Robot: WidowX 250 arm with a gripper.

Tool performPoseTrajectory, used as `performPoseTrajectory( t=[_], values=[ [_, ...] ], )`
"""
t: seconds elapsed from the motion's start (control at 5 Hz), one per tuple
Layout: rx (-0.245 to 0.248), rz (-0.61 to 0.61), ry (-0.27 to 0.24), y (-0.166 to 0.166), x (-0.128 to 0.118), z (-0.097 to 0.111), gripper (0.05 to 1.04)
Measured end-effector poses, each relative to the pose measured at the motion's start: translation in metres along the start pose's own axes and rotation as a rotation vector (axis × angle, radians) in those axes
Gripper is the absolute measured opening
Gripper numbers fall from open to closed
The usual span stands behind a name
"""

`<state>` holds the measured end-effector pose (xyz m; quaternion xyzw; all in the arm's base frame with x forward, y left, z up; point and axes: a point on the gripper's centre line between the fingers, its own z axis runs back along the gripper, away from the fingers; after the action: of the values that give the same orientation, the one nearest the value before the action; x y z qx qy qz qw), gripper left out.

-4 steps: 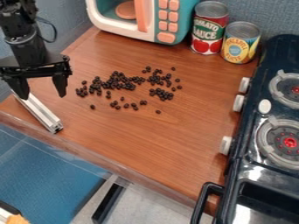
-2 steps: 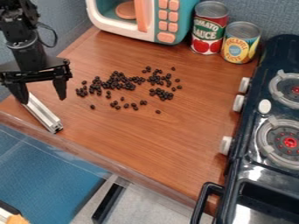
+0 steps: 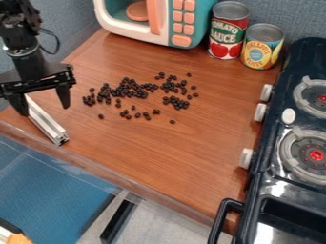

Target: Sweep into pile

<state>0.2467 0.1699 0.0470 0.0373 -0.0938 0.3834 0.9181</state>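
Gripper [image 3: 43, 108] is at view's L, hanging low nr the counter's L edge, its two fingers well apart w/ nothing clamped btwn them. Black arm [image 3: 24, 59] comes in from upper L, w/ a dark cable looping beside it. The beans [image 3: 129, 88], small, dark & round, lie loose on the brown wood counter [image 3: 159, 157], R of the gripper & apart from it: uneven scatter, denser thru the middle & upper R, w/ a few strays toward the front. Metal bar [image 3: 45, 121], silvery, lies at a slant at the counter's L, upper end just by one finger; can't tell if they touch. At the back, a toy microwave [image 3: 179, 21], teal & white w/ orange btns & an orange handle, has an orange disc [image 3: 137, 11] inside. R of it, red can [image 3: 229, 35] stands upright nr yellow can [image 3: 261, 50], also upright. Toy stove [image 3: 274, 174], black, runs down view's R w/ two round burners, white knobs along its L side & a black handle [image 3: 223, 219] at the front.
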Motion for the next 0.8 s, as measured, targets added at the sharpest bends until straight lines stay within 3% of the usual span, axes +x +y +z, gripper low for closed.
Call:
performPoseTrajectory(
  t=[0.2,0.6,0.8],
  values=[
    [0.009,0.029,-0.041,0.003,0.007,-0.004,1.001],
    [0.042,0.071,-0.043,0.014,0.013,-0.023,1.001],
    [0.057,0.092,-0.048,0.016,0.014,-0.026,0.952]
  ],
)
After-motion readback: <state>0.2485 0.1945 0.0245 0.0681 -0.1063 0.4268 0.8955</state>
